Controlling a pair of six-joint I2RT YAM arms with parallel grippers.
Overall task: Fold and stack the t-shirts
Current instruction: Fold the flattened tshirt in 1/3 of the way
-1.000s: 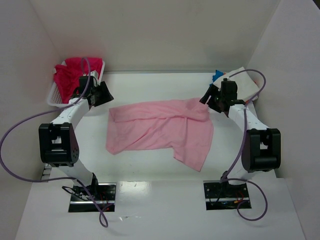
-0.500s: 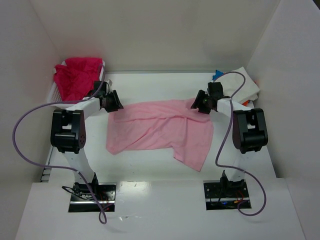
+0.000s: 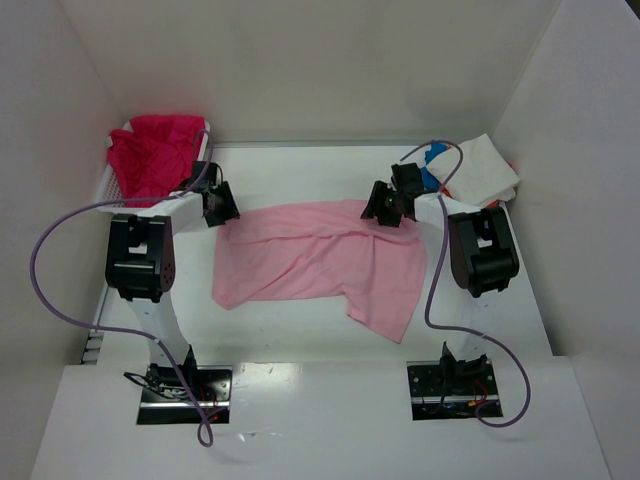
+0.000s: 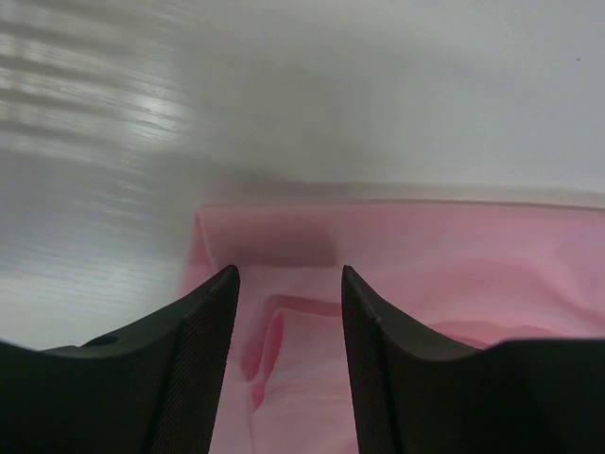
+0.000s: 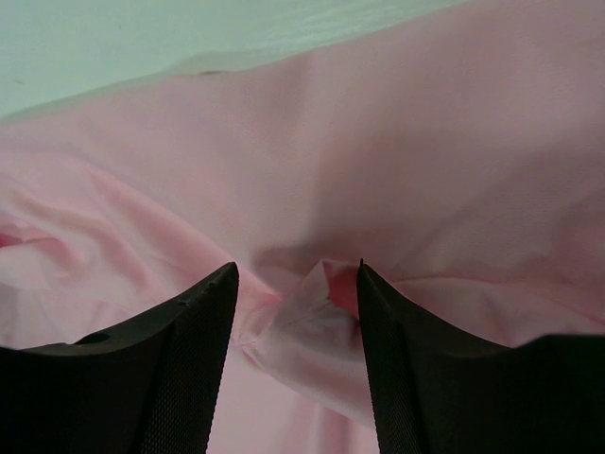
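White table (image 3: 300,335) is sitting boxed by walls on three sides. Light pink t-shirt (image 3: 320,255) is lying mid-table, bare margin around it. Left gripper (image 3: 224,207) and right gripper (image 3: 380,211) are hovering at its far corners with fingers spread, possibly brushing cloth.

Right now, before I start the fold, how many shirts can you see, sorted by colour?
Light pink shirt: 1, spread mid-table
Magenta-red heap: 1, in the basket; how many shirts it holds is unclear
White shirt: 1, far right
Blue shirt: 1, mostly hidden
Total: 4 at least
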